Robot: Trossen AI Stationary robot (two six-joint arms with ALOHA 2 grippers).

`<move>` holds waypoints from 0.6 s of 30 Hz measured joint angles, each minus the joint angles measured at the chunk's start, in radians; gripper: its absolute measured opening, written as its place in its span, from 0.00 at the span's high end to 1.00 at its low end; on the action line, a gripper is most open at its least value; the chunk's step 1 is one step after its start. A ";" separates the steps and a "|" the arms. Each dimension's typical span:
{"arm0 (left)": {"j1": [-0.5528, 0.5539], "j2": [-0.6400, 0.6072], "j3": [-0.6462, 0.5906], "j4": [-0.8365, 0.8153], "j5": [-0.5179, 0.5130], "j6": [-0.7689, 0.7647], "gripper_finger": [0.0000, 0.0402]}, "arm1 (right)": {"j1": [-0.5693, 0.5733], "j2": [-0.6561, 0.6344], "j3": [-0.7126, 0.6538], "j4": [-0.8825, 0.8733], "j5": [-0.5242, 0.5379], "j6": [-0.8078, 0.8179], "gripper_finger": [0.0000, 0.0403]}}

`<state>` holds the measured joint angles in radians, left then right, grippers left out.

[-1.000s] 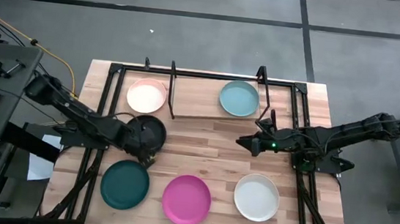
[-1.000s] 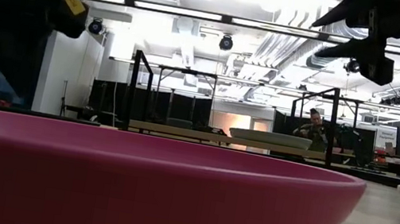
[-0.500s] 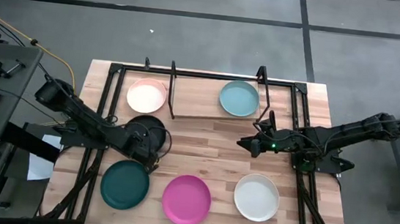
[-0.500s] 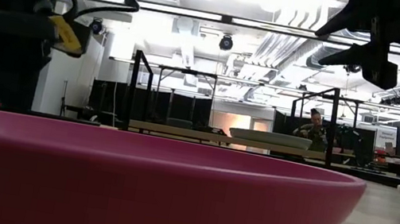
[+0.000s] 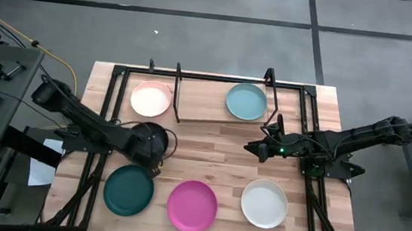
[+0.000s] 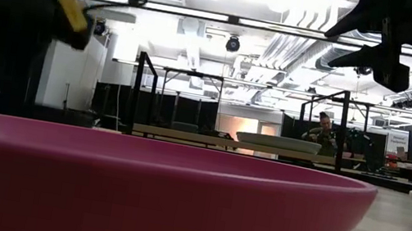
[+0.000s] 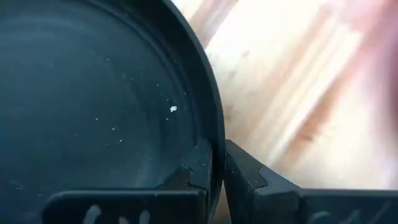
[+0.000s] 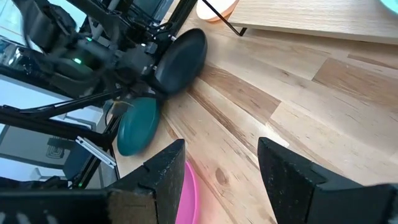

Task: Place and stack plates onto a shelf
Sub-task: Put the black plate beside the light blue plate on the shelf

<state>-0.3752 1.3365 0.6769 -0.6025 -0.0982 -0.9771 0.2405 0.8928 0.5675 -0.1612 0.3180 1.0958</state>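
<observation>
— Since a second ago, what differs? 
— While the right hand (image 5: 248, 146) hangs where it was, above the bare middle of the surface (image 5: 217, 162) with its fingers spread wide and holding nothing, the left arm has swung a little; in the low view its yellow tag sits higher than half a second back; the left hand (image 5: 158, 153) stays pinched on the rim of the black plate (image 5: 151, 135), one finger inside the rim and one outside.
— And the plates? 
— Unmoved; the pale pink plate (image 5: 151, 99) lies left of the shelf and the light blue plate (image 5: 247, 101) on it; the dark teal plate (image 5: 129, 190), magenta plate (image 5: 192, 206) and white plate (image 5: 264, 203) lie in a row along the near side.
— Any writing to read? 
— None that I can make out; the tag is too small to tell
</observation>
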 joint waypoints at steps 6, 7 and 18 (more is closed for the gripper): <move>-0.001 -0.170 0.136 -0.024 0.144 0.157 1.00 | 0.000 0.000 0.000 -0.001 0.000 -0.003 0.54; -0.001 -0.192 0.168 -0.010 0.173 0.188 1.00 | 0.000 0.000 0.000 -0.005 0.000 -0.005 0.54; 0.160 -0.048 0.583 -0.018 0.096 0.604 1.00 | 0.000 -0.001 0.000 0.012 0.001 -0.034 0.54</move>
<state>-0.2150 1.2881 1.2601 -0.6208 -0.0018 -0.3732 0.2401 0.8915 0.5674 -0.1491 0.3187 1.0619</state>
